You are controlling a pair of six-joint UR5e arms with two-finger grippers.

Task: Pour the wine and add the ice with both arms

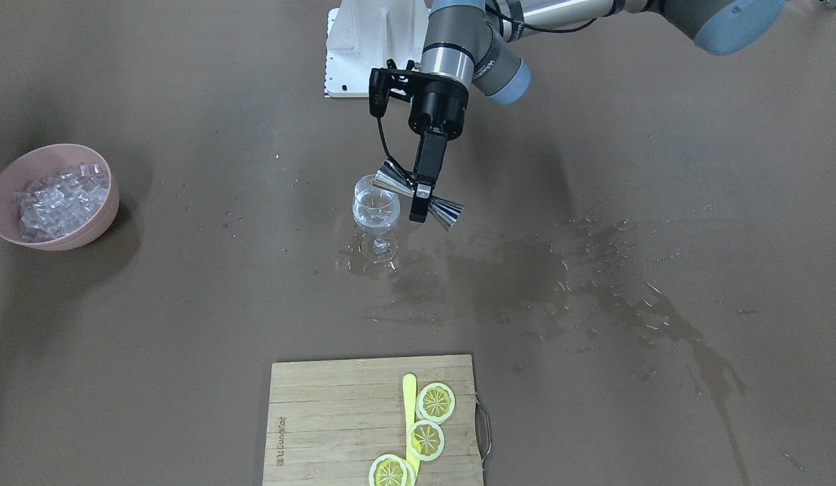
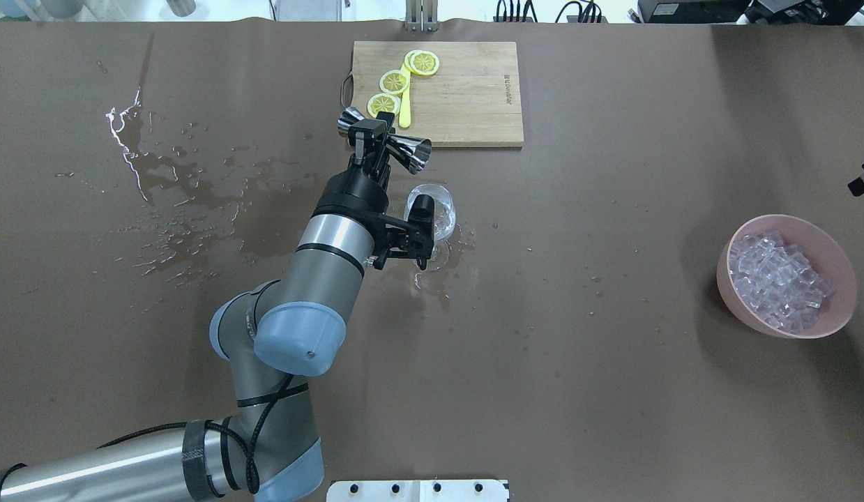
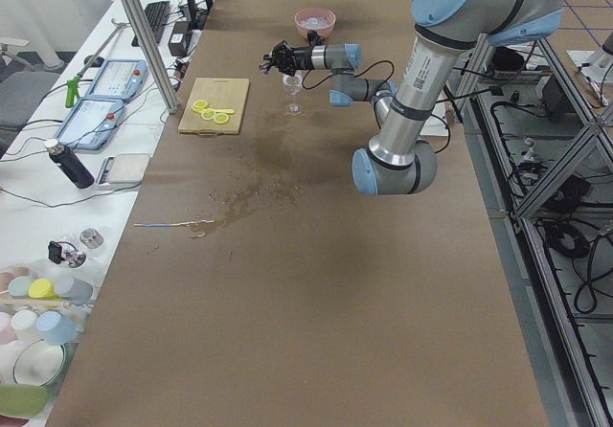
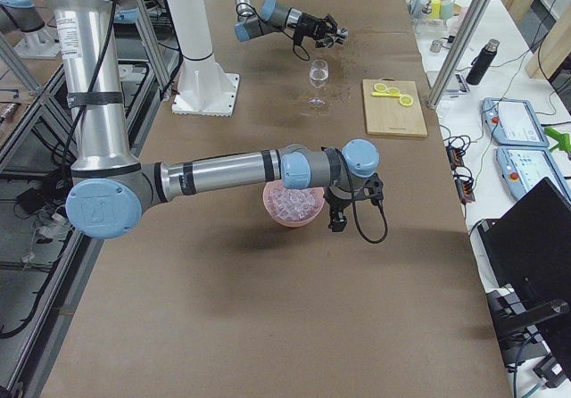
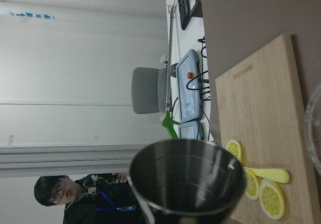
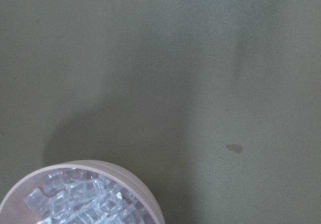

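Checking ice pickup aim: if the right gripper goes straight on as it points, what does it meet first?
Probably bare table, beside the pink bowl, not the ice. The right gripper hangs outside the rim; depth is unclear.

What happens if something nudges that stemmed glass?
The wine glass probably tips easily: a tall, part-filled bowl on a thin stem and small foot. The puddle around its foot may let it slide. Being thin glass, it likely breaks if it falls.

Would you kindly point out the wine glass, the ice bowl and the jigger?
wine glass (image 1: 376, 206): exterior front-facing view, on its bowl.
ice bowl (image 1: 97, 226): exterior front-facing view, on its pink outer wall.
jigger (image 1: 449, 211): exterior front-facing view, on its right-hand cone.
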